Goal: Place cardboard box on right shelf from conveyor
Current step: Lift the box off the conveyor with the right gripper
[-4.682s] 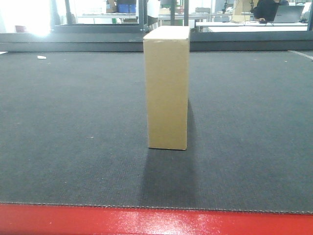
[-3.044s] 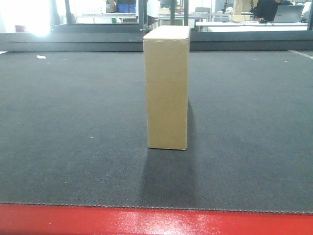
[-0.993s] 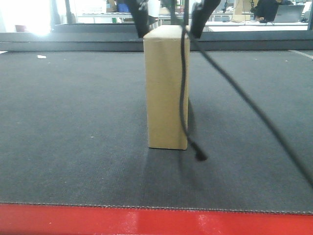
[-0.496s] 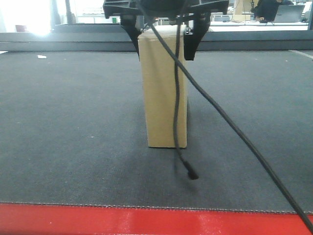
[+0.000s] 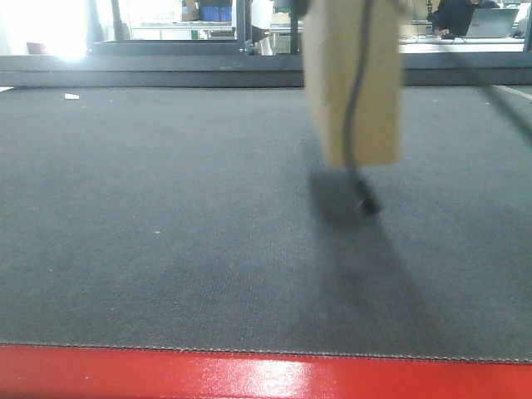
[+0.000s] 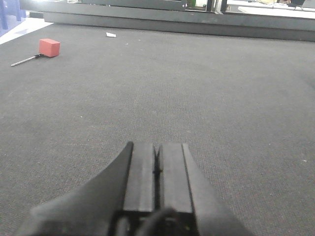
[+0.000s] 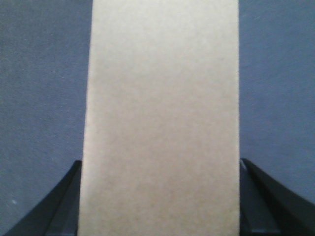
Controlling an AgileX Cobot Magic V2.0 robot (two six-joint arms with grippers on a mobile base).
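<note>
"The cardboard box (image 5: pixel 353 91), where is it?"

"Clamped between the fingers of the right gripper (image 7: pixel 160 167). The wrist view shows a black finger (image 7: pixel 64 206) pressed against each long side. The box hangs straight down from the tool, its lower end clear of the conveyor (image 5: pixel 166 233), with its shadow on the belt beneath."

"So which step is this?"

"I'd say the lift is done and the carry has begun. The front view is blurred around the box, which suggests motion."

"And the other arm?"

"The left gripper (image 6: pixel 156 167) has its jaws pressed together with nothing in them, low over bare belt."

"What does the next move call for?"

"Swinging the box out to the tool's right, toward the right shelf. No view shows the shelf, so I can't judge its height or approach. The box is tall, so it will need a firm squeeze and a level set-down."

"Anything in the way?"

"A dark cable (image 5: pixel 366 204) dangles in front of the box, its loose end just under the bottom edge. It could drag or snag. Far ahead of the left gripper, off to its left, lie a red block (image 6: pixel 49 47) and a white scrap (image 6: pixel 110 35). Both are well apart from the box."
</note>
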